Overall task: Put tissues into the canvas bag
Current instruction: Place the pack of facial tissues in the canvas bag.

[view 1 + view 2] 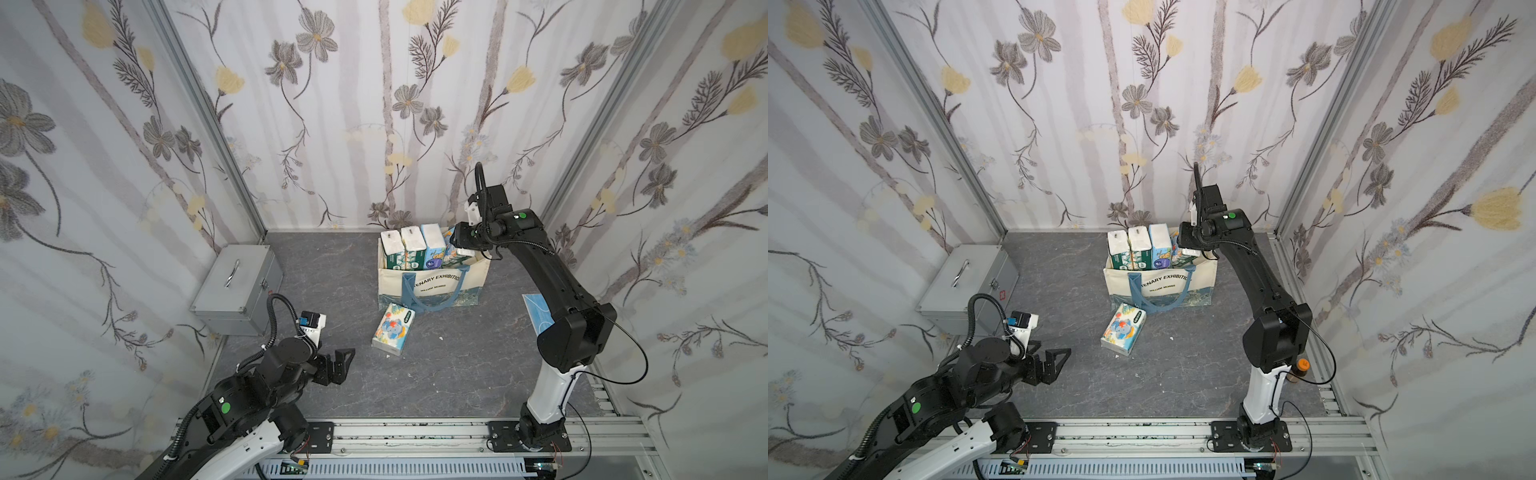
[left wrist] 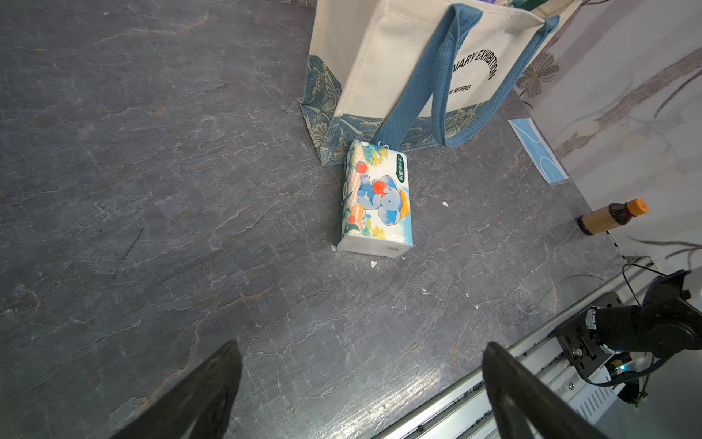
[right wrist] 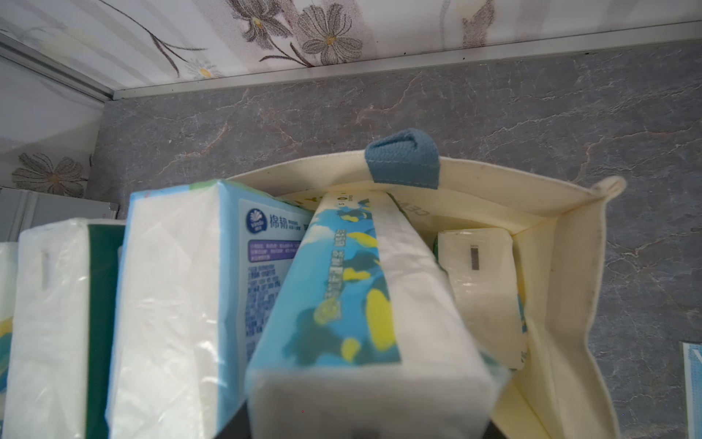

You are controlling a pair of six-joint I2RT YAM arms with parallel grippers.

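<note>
The canvas bag (image 1: 428, 286) stands open near the back wall, with several tissue packs (image 1: 413, 245) upright inside it. My right gripper (image 1: 457, 245) hangs over the bag's right end, shut on a blue and yellow printed tissue pack (image 3: 353, 289) that tilts down into the opening. One elephant-print tissue pack (image 1: 392, 328) lies flat on the floor against the bag's front, over a blue handle (image 2: 410, 95). My left gripper (image 1: 338, 365) hovers well above the table at the front left, open and empty, a little way short of that loose pack (image 2: 376, 197).
A grey metal case (image 1: 237, 286) sits at the left wall. A flat blue face mask (image 2: 539, 152) lies right of the bag, partly under my right arm. A brown bottle (image 2: 611, 216) stands by the right wall near the front rail (image 1: 415, 436).
</note>
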